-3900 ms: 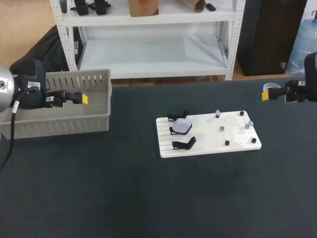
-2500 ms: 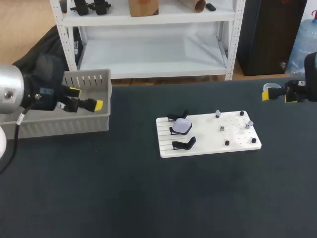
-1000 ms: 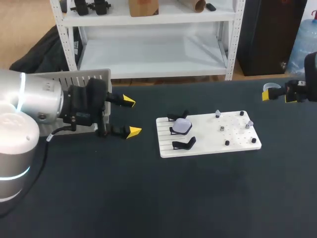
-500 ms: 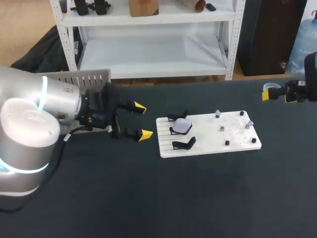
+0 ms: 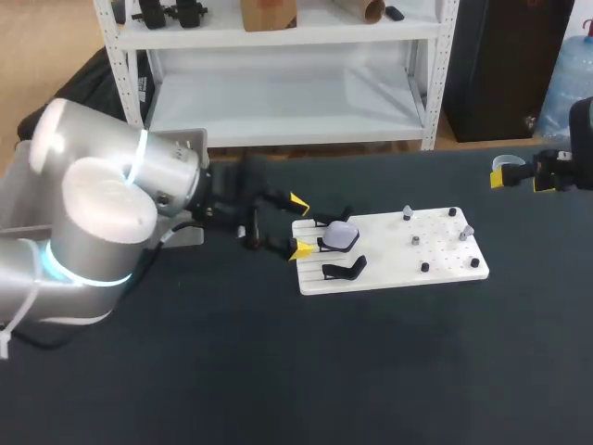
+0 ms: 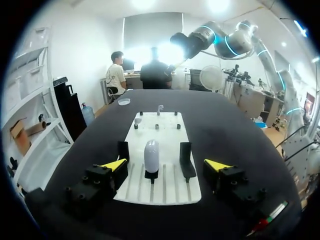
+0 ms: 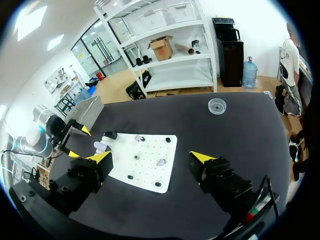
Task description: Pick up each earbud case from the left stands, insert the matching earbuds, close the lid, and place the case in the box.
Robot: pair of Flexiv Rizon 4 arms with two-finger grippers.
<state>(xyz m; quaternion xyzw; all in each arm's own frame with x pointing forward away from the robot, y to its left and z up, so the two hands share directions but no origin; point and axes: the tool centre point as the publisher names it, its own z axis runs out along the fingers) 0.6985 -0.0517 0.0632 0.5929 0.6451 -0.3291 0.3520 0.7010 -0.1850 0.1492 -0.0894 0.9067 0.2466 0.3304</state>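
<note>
The head camera looks down from behind; all views share the white board [image 5: 389, 264].

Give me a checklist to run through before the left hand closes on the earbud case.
1. The left hand is open and empty: ok.
2. The earbud case sits on the middle stand: ok.
3. The case is ahead of the hand, roughly between its fingertips: ok.
4. The fingers have room to pass the empty stands on either side of the case: cannot tell.
5. The right hand is open and well away from the white board: ok.
6. The case lid is shut: ok.
</note>
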